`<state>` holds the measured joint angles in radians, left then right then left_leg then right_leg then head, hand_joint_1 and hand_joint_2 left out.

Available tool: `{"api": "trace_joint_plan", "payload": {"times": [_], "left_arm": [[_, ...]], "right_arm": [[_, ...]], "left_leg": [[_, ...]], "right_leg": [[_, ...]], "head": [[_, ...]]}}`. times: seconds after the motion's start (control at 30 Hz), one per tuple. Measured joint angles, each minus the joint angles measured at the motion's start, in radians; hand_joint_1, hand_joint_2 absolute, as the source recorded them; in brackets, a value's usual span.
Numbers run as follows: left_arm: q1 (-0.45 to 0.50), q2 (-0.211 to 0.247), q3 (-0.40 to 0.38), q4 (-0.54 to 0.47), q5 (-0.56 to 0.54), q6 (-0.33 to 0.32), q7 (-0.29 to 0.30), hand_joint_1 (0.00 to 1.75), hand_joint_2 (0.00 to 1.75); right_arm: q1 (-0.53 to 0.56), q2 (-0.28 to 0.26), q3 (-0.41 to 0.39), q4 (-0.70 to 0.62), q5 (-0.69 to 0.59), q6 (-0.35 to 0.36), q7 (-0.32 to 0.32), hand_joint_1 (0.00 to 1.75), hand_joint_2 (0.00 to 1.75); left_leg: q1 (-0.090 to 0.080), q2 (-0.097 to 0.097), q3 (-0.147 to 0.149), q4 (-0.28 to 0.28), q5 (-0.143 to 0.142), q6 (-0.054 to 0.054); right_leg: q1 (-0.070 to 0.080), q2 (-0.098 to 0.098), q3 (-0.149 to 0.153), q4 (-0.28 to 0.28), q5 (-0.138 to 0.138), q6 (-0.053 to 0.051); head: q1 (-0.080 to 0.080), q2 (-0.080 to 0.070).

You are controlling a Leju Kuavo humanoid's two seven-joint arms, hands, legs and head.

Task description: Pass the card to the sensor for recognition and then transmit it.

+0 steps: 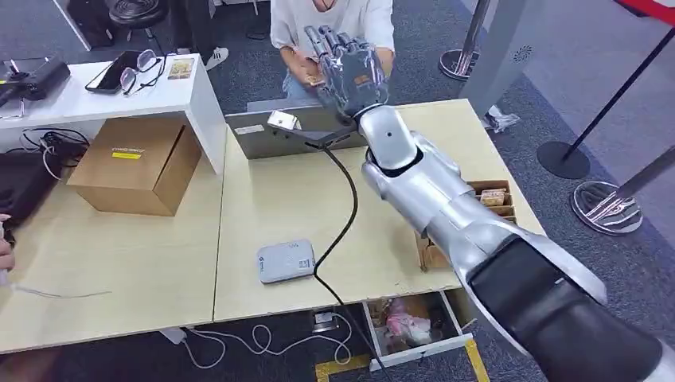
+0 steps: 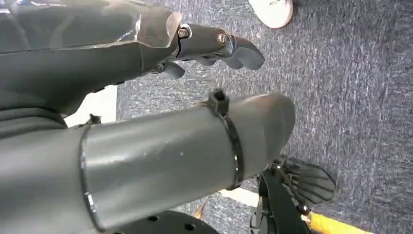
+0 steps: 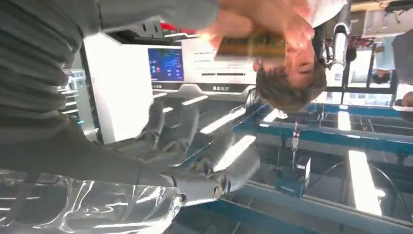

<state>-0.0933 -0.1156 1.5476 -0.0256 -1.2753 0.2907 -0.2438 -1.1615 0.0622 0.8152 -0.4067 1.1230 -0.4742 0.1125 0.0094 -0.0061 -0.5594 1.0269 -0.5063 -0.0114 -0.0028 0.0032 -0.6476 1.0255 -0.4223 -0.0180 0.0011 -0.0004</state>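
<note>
My right hand reaches to the frame's upper middle, fingers spread and empty. The person's hand holds the card, seemingly handed over. My left hand hangs empty, fingers loosely apart.

**An office-like demo space with a reception-style desk**

I read this as an office or exhibition floor set up for testing. Grey carpet covers the floor, and pale wooden tabletop sections stand pushed together. A white side desk at the far left carries glasses and a phone. A cardboard box sits beneath it. Stanchion posts with round bases stand on the right. From my right wrist camera I see a display screen and ceiling strip lights.
</note>
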Motion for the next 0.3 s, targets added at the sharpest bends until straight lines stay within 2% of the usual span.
{"api": "trace_joint_plan", "payload": {"times": [0.13, 0.23, 0.3], "left_arm": [[-0.002, -0.003, 0.000, 0.000, 0.004, -0.003, 0.000, 0.00, 0.00], [-0.004, -0.007, 0.000, 0.000, 0.010, -0.002, 0.003, 0.00, 0.00], [-0.005, -0.009, 0.000, 0.000, 0.016, -0.002, 0.005, 0.00, 0.00]], "right_arm": [[0.004, 0.002, -0.025, -0.003, -0.079, -0.041, -0.068, 0.00, 0.00], [0.027, 0.007, -0.081, -0.028, -0.206, -0.071, -0.174, 0.00, 0.00], [0.053, 0.014, -0.122, -0.060, -0.311, -0.060, -0.266, 0.00, 0.00]], "left_leg": [[0.000, 0.000, 0.000, 0.000, 0.000, 0.000], [0.000, 0.000, 0.000, 0.000, 0.000, 0.000], [0.000, 0.000, 0.000, 0.000, 0.000, 0.000]], "right_leg": [[0.000, 0.000, 0.000, 0.000, 0.000, 0.000], [0.000, 0.000, 0.000, 0.000, 0.000, 0.000], [0.000, 0.000, 0.000, 0.000, 0.000, 0.000]], "head": [[0.000, 0.000], [0.000, 0.000], [0.000, 0.000]]}}
